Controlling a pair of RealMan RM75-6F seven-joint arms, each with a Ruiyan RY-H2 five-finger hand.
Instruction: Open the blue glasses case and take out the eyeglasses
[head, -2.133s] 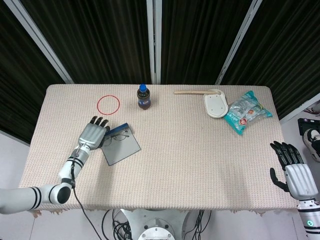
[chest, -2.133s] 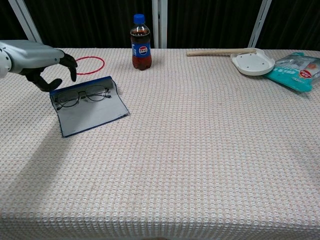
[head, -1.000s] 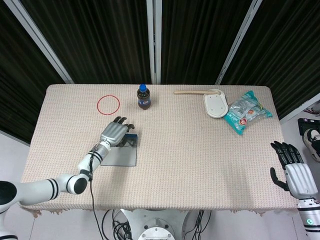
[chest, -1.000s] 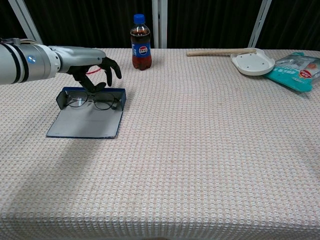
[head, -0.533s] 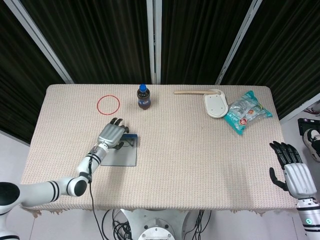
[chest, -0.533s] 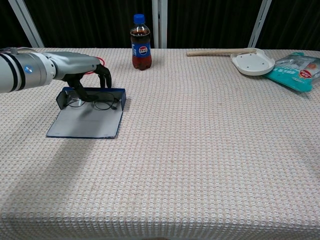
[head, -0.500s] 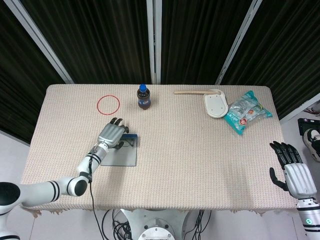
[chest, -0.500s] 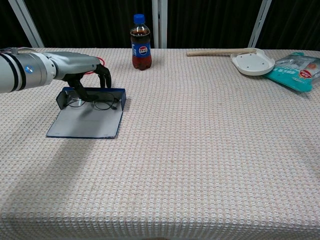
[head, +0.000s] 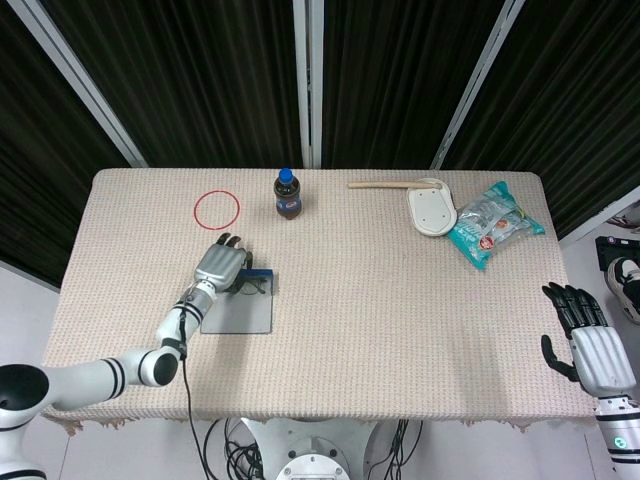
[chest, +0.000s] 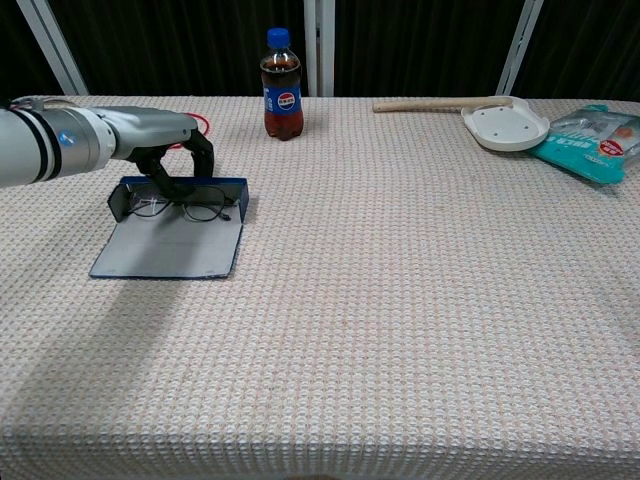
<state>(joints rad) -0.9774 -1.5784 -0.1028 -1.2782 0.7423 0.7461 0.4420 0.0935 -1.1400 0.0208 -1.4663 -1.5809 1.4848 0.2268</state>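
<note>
Head view: your left hand (head: 221, 265) covers the opened blue glasses case (head: 240, 312) on the desk (head: 400, 300); your right hand (head: 585, 340) hangs spread, empty (off the desk edge).

Chest view: left fingers (chest: 200, 150) curl around the case's raised back wall behind the thin-framed eyeglasses (chest: 185, 208); grip cannot be confirmed.

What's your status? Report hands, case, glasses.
Left hand curled around case's back wall behind glasses, grip unconfirmed. Right hand open, idle. Case open. Nothing in the way.
</note>
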